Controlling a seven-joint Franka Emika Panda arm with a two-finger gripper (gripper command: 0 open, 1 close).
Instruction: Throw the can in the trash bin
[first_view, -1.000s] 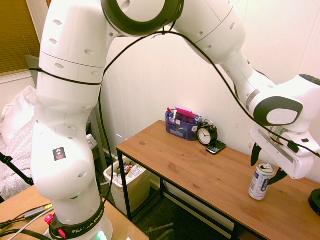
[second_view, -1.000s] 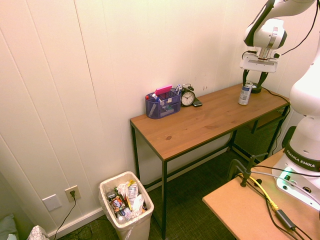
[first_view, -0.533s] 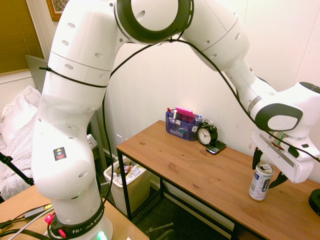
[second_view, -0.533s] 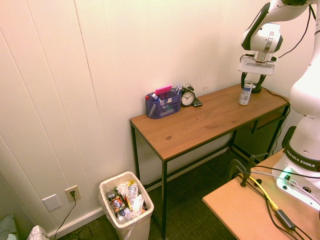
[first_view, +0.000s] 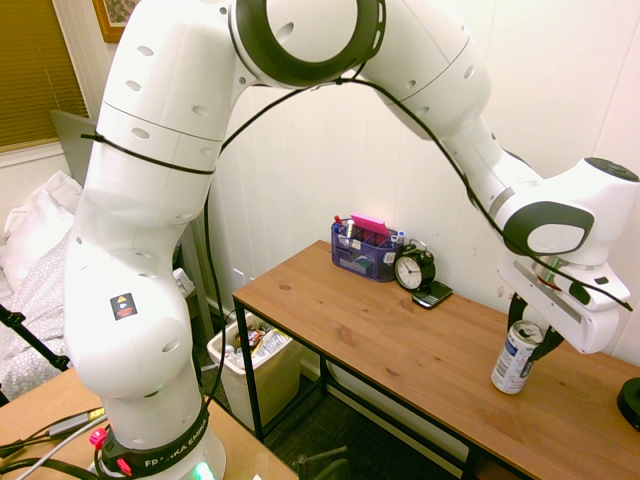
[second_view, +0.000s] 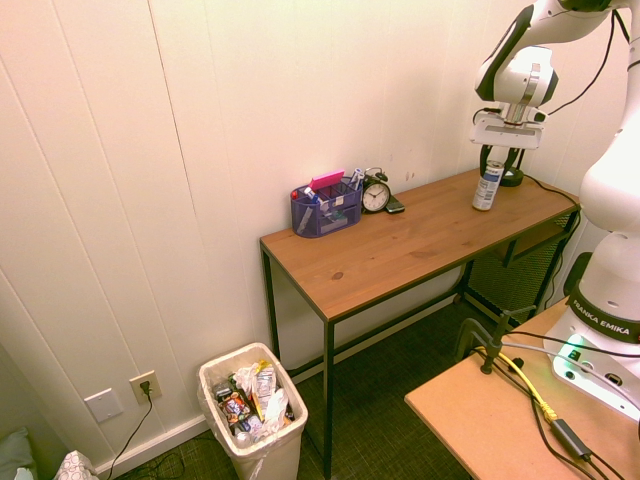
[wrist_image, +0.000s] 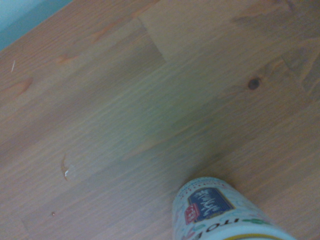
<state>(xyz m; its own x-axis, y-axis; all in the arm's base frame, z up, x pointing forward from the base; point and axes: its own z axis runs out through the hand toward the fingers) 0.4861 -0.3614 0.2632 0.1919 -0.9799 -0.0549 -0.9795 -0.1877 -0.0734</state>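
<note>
The can (first_view: 514, 360), slim and silver-white with a blue and red label, leans slightly at the right end of the wooden table (first_view: 380, 330). My gripper (first_view: 532, 330) comes down over its top with a dark finger on each side, closing on the can. The second exterior view shows the same closing on the can (second_view: 487, 187) by the gripper (second_view: 498, 160). The can's labelled side (wrist_image: 220, 212) fills the lower part of the wrist view. The cream-white trash bin (first_view: 262, 375), full of rubbish, stands on the floor at the table's other end, also seen as the trash bin (second_view: 265, 460) near the wall.
A blue basket of pens (first_view: 363, 255), a black alarm clock (first_view: 413, 270) and a small dark device (first_view: 432, 295) stand along the wall at the back of the table. A black round object (first_view: 630, 400) sits at the far right. The table edge lies between can and bin.
The gripper has come down over the can and its fingers are closing on it. The can now leans and has shifted slightly toward the table's middle.
</note>
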